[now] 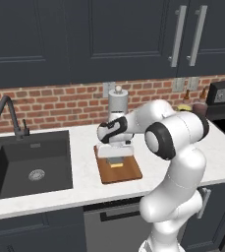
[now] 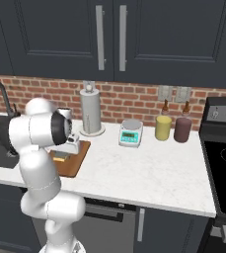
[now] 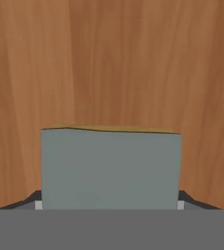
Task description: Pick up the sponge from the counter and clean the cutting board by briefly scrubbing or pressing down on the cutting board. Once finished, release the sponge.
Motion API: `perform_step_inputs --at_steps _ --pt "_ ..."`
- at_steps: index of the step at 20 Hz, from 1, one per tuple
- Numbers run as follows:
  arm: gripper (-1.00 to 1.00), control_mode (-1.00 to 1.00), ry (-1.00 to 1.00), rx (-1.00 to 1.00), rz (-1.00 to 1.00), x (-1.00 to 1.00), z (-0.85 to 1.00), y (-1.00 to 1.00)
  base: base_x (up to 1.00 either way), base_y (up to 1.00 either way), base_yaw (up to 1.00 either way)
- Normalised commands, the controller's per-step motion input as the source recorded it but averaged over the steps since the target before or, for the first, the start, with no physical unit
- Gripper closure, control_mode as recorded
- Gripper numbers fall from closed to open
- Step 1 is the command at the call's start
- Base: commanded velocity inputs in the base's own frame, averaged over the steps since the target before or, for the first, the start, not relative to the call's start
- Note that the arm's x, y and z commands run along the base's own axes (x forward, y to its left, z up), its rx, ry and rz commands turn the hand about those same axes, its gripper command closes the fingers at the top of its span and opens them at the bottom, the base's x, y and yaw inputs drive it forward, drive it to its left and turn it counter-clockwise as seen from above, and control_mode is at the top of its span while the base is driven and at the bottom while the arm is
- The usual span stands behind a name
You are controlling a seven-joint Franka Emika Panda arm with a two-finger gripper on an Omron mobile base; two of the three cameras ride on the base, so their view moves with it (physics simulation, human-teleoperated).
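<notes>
Hand view: sponge (image 3: 109, 166) clamped between jaws; pressed on cutting board (image 3: 113, 63).

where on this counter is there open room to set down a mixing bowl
The widest bare stretch of counter lies in front of the scale and the two canisters, between the cutting board and the stove. It is crowded at the board, where the gripper holds the sponge.
</notes>
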Motion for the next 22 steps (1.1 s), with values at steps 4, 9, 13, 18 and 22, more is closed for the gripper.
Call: perform_step_inputs --at_steps 4,9,13,18,22 --pt "1.0 -1.0 0.0 0.03 0.0 -0.98 -0.42 0.0 0.0 0.0 0.0" --pt "1.0 -1.0 0.0 0.03 0.0 -1.0 -0.42 0.0 0.0 0.0 0.0" --pt "1.0 -1.0 0.0 0.04 0.0 -0.93 -0.5 0.0 0.0 0.0 0.0" --pt "1.0 -1.0 0.02 0.05 0.0 -0.64 -0.59 0.0 0.0 0.0 0.0" --pt "1.0 -1.0 0.14 0.06 0.0 -0.19 -0.65 0.0 0.0 0.0 0.0"
